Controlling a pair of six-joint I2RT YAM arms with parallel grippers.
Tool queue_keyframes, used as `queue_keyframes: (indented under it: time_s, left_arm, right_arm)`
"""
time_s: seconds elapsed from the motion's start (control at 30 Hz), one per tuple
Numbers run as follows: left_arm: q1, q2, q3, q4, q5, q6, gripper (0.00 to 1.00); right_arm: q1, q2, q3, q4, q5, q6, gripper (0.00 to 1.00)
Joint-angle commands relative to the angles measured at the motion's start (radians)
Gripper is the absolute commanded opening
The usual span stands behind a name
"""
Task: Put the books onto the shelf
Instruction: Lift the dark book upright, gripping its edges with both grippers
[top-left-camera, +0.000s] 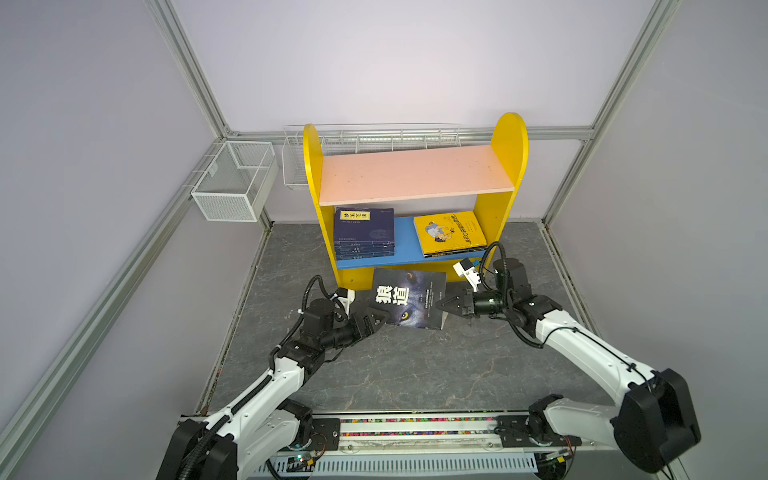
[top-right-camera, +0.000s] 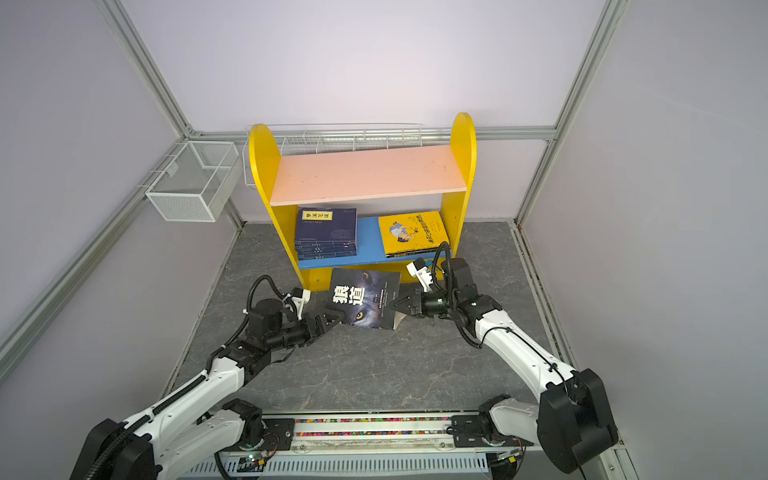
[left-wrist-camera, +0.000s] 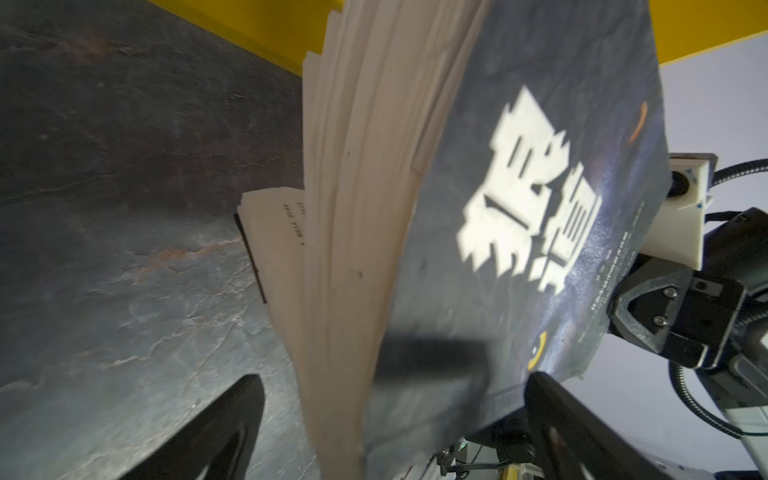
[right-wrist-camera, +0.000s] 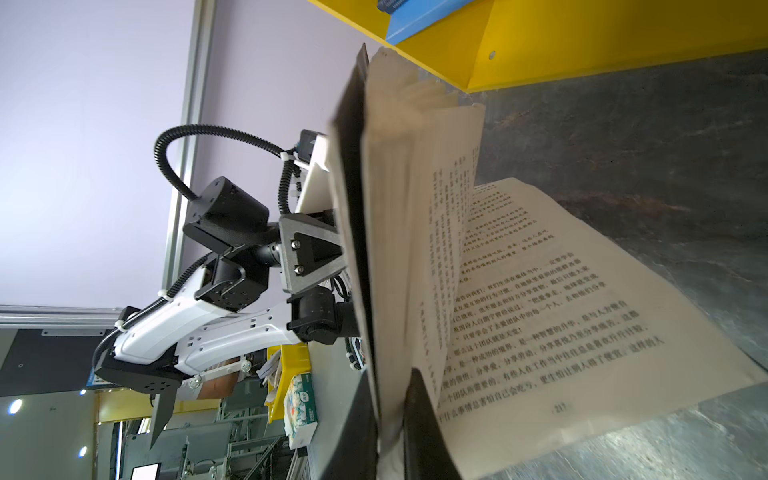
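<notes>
Large white characters 狼道 on the cover of the wolf-eye book (top-left-camera: 409, 301) (the yellow label (top-left-camera: 354, 215) of the navy book (top-left-camera: 364, 235) is too small to read).

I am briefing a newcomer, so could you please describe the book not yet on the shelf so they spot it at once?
Find the yellow-sided shelf at the back. Just in front of its base, the right gripper holds one book by its edge. Unlike the navy stack and yellow book on the blue board, its dark cover shows a wolf's eye.

Pale lilac walls (top-left-camera: 395, 62); grey marbled floor (top-left-camera: 415, 365); white mesh basket (top-left-camera: 232, 183).
</notes>
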Motion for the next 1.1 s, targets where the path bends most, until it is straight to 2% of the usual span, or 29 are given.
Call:
queue_keyframes:
  time_s: [0.0,0.2,0.3,0.33,0.47,0.5,0.57,0.63,0.7,0.77,0.87,1.07]
  left_arm:
    - [0.003,0.022,-0.005,0.139,0.059,-0.047,0.94]
    - [0.004,0.010,0.006,0.209,0.070,-0.070,0.79]
    - [0.004,-0.004,0.011,0.217,0.067,-0.069,0.67]
    - [0.004,-0.007,0.012,0.215,0.066,-0.068,0.59]
    - [0.003,-0.003,0.017,0.205,0.076,-0.062,0.18]
    - [0.003,-0.002,0.019,0.208,0.085,-0.061,0.10]
    - [0.003,0.002,0.018,0.217,0.101,-0.055,0.02]
    - [0.003,0.000,0.019,0.236,0.116,-0.048,0.00]
    - [0.002,-0.007,0.013,0.260,0.119,-0.041,0.00]
    - [0.002,-0.015,0.001,0.306,0.103,-0.055,0.00]
    - [-0.001,-0.048,-0.023,0.391,0.080,-0.070,0.00]
    - [-0.002,-0.152,-0.044,0.421,-0.008,-0.081,0.00]
  right_arm:
    - [-0.004,-0.039,-0.007,0.123,-0.066,0.040,0.06]
    - [-0.005,-0.036,-0.026,0.076,-0.085,-0.007,0.07]
    - [-0.006,-0.029,-0.033,0.006,-0.095,-0.066,0.06]
    - [-0.005,-0.025,-0.031,-0.032,-0.094,-0.095,0.07]
    - [-0.005,-0.017,-0.022,-0.163,-0.047,-0.205,0.06]
    - [-0.006,-0.014,-0.023,-0.177,-0.034,-0.216,0.07]
    - [-0.009,-0.008,-0.025,-0.188,0.006,-0.216,0.10]
    - [-0.013,0.002,-0.029,-0.187,0.074,-0.194,0.19]
    - [-0.017,0.015,-0.040,-0.172,0.156,-0.147,0.46]
    - [-0.017,0.030,-0.075,-0.091,0.171,-0.075,0.60]
    - [-0.016,0.080,-0.103,0.013,0.111,0.003,0.66]
    - [-0.003,0.107,-0.143,0.179,0.013,0.100,0.67]
